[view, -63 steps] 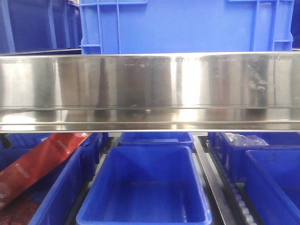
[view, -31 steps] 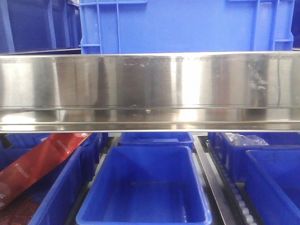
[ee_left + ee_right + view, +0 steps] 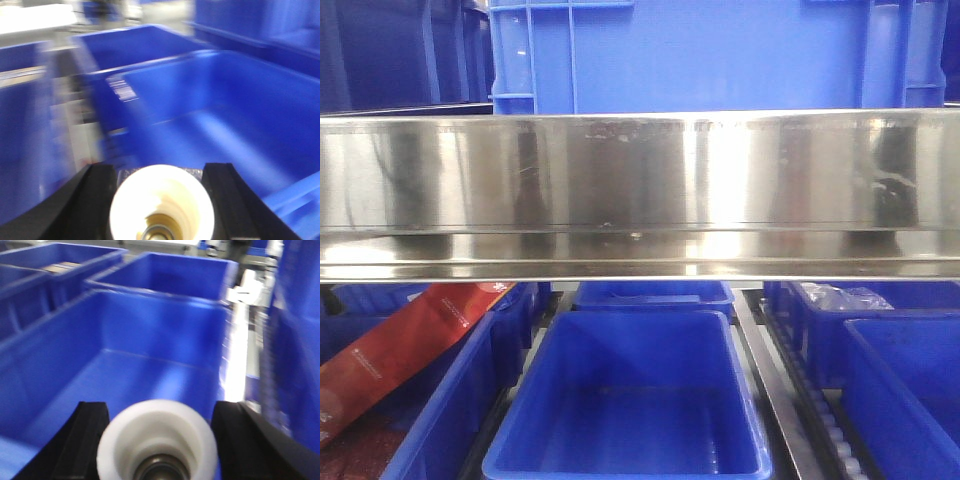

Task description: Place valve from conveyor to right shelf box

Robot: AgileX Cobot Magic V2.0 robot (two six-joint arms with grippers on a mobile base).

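blue box (image 3: 150, 325) below; left gripper (image 3: 159, 172) and right gripper (image 3: 160, 412) each hold no valve.

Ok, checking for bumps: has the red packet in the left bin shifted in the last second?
No. The red packet has not shifted: its top end lies under the same spot of the steel shelf rail as before.
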